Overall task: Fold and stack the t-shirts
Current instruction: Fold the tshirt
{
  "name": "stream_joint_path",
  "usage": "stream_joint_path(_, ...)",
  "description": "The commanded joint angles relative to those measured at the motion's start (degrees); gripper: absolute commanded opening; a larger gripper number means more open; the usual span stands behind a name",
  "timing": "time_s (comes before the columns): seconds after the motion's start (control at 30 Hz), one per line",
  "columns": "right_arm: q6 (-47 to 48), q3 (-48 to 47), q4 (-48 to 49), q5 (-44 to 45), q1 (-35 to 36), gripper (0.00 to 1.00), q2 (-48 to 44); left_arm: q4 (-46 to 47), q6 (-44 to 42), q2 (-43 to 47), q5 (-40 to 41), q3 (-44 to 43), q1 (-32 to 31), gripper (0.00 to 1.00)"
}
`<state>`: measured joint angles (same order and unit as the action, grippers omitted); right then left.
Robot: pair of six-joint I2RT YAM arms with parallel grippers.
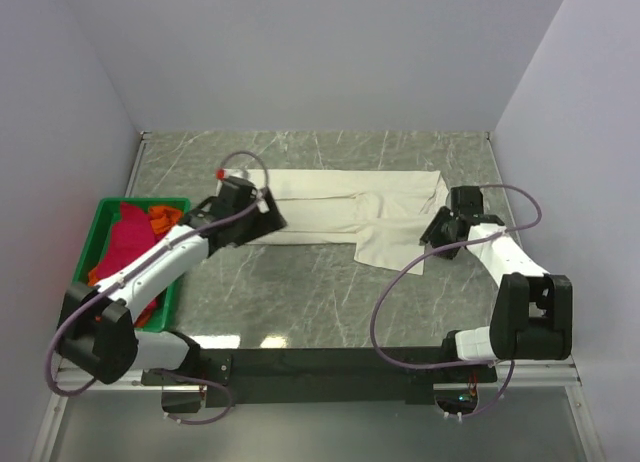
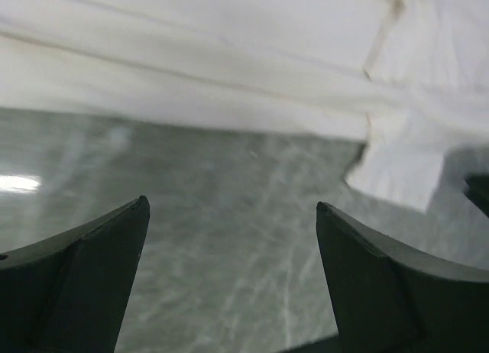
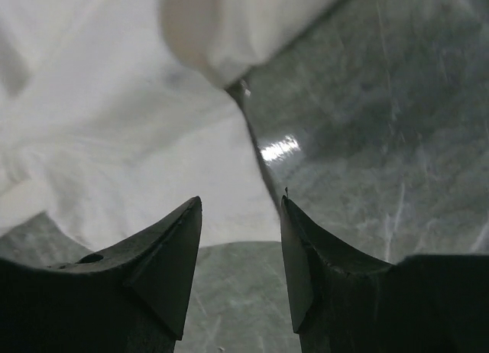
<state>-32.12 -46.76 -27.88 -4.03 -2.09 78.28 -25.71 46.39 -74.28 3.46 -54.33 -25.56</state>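
Found the cream t-shirt (image 1: 350,207) folded into a long band across the far middle of the tabletop (image 1: 300,297). Caught the left tool (image 1: 268,214) at the band's left end, fingers spread wide over bare marble, gripping nothing. Saw the right tool (image 1: 437,232) at the shirt's right edge, jaws parted, empty too, cloth just beyond the tips. Spotted the crimson-pink t-shirt (image 1: 125,247) and orange t-shirt (image 1: 160,219) heaped in the green crate (image 1: 145,200) at left, partly hidden under the left arm
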Motion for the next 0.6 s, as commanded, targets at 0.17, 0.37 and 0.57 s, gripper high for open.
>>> stream_joint_path(0.17, 0.48, 6.5, 0.1, 0.34, 0.94, 0.52, -3.23, 6.9, 6.87, -16.05, -1.53, -9.56, -18.29, 0.89)
stream_joint_path(0.37, 0.3, 8.27, 1.34, -0.89, 1.82, 0.52, -2.0, 8.58, 6.7, -28.63, -3.02, -18.26, -23.21, 0.81)
stream_joint_path(0.57, 0.21, 8.71, 1.86, -1.59, 3.49, 0.52, -0.06, 8.31, 6.17, -38.38, -4.34, -25.82, -24.97, 0.77)
